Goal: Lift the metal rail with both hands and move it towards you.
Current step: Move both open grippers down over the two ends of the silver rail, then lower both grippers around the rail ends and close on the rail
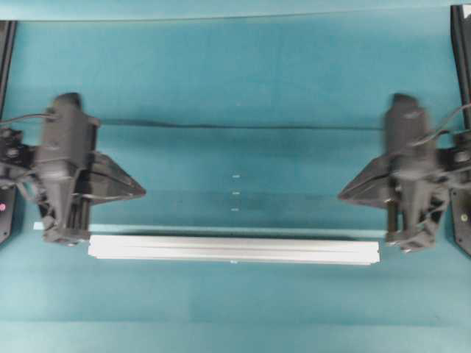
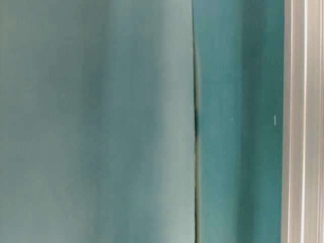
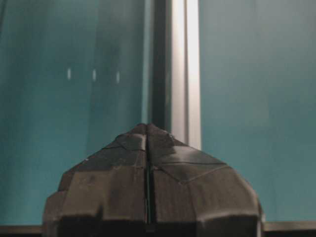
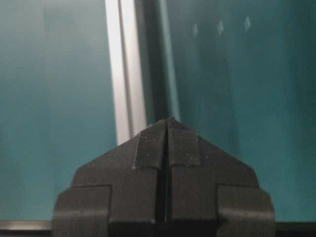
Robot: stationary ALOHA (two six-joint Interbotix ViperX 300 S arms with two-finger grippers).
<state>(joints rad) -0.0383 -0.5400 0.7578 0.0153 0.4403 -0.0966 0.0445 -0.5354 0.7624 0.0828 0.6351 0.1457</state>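
- The teal table mat [image 1: 235, 73] carries everything; one dark seam [image 1: 243, 126] crosses it, and in the overhead view the far part looks a little raised.
- One metal rail [image 1: 234, 248] lies flat on the mat, across the middle of the overhead view and towards its lower part, its grooves running lengthwise. The two grippers flank it.
- Two grippers. The left gripper [image 3: 147, 129] sits at the rail's left end, its fingers pressed together tip to tip in its wrist view, with the rail [image 3: 183, 74] running away just beside the tips. They grasp nothing.
- The right gripper [image 4: 169, 122] mirrors it at the other end: fingers clenched together, empty, with the rail [image 4: 126, 69] just off to the side of the tips.
- As I judge it, the grasp is not yet made. To do it well, both grippers should spread their jaws, shift sideways until each straddles the rail just inside its end, then descend evenly.
- Both should clamp at matching height and together, or one end may pivot or skid on the mat.
- The lift should be level and in step, since a long bar twists easily between two grips.
- Three small white marks [image 1: 235, 193] sit on the mat between the grippers, beyond the rail.
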